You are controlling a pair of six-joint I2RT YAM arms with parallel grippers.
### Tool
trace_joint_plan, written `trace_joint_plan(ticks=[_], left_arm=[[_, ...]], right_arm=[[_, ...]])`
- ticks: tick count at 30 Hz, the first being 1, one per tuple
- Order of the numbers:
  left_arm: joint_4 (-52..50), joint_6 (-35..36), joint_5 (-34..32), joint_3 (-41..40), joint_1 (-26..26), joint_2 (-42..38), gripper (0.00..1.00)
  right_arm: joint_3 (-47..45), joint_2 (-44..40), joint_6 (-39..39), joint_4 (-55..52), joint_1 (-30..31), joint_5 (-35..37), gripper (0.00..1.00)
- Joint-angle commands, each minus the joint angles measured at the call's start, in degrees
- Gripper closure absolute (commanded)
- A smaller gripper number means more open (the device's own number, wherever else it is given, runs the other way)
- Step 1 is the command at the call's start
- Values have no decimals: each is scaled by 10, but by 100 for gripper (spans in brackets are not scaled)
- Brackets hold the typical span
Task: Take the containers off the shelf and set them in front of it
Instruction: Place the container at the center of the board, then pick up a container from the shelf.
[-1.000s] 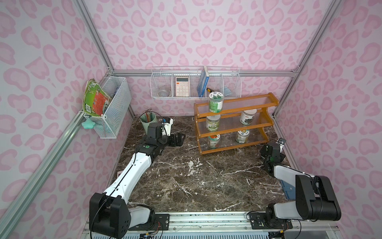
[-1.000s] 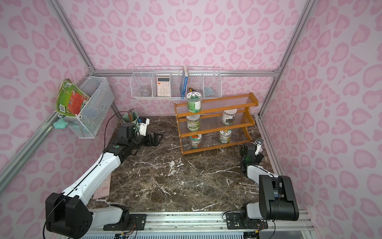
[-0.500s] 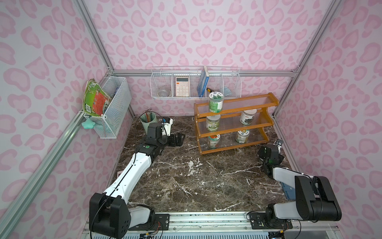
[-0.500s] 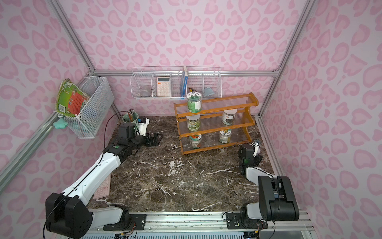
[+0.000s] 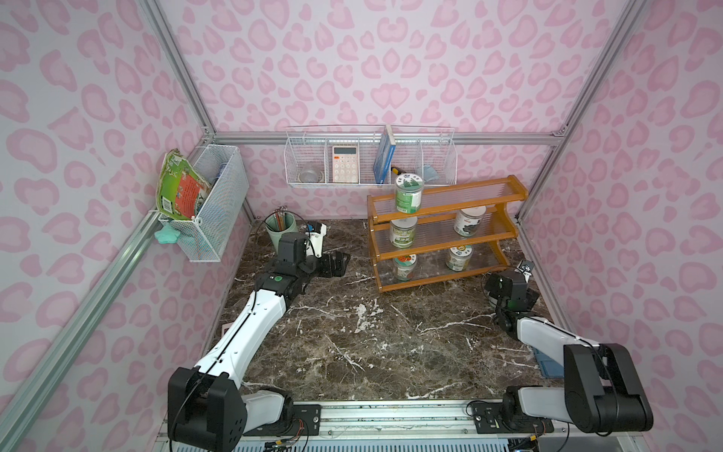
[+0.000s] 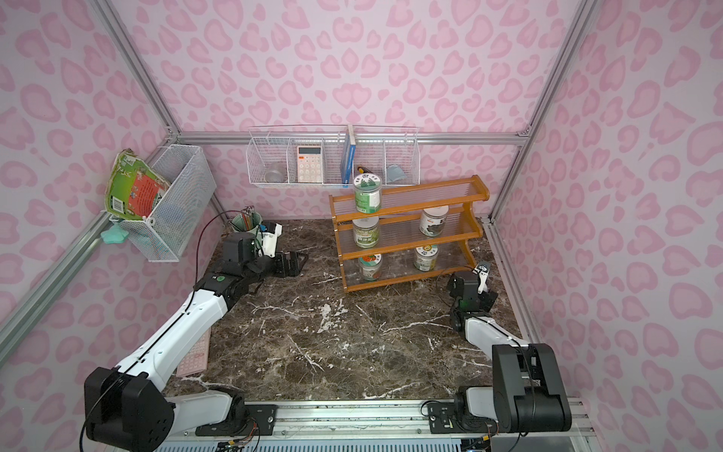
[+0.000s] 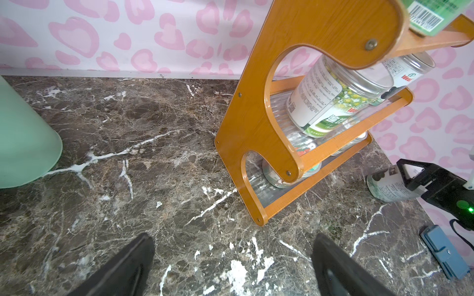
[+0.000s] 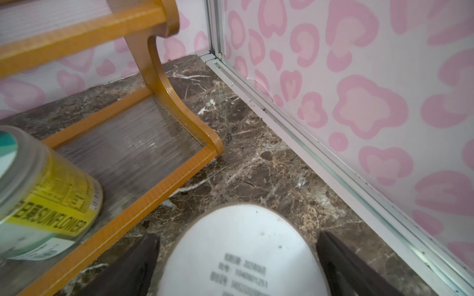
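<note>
Mid-right in a top view, the right gripper gapes around a jar, likely light, rigid, slick; best pinched mid-wall.

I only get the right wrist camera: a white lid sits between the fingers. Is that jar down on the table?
Observer: Yes, the left wrist view shows the jar standing on the table by the shelf's front corner.
Operator: How many more are on it?
Observer: Five jars: one on top, two in the middle, two at the bottom.
Operator: And the other arm?
Observer: The left gripper is open and empty, between the green cup and the shelf.
</note>
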Motion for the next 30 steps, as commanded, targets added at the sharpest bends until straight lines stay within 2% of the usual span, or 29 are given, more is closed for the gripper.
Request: trace_joint_plan(ticks=[1, 10, 14, 19, 25, 30], left_arm=[[8, 9, 2, -1, 0, -1, 1], [5, 9, -4, 1, -18, 6, 1], [-2, 20, -25, 17, -57, 16, 0], [-11, 54, -48, 84, -113, 29, 1], [7, 74, -39, 160, -145, 55, 0], [81, 94, -1, 179, -153, 78, 1]], right_arm=[[21, -20, -7, -23, 6, 20, 1], [35, -112, -40, -46, 6, 20, 1], [49, -140, -55, -70, 6, -23, 1], [58, -178, -62, -99, 6, -110, 1], [54, -239, -59, -127, 7, -169, 1], [48, -276, -57, -138, 8, -202, 1]])
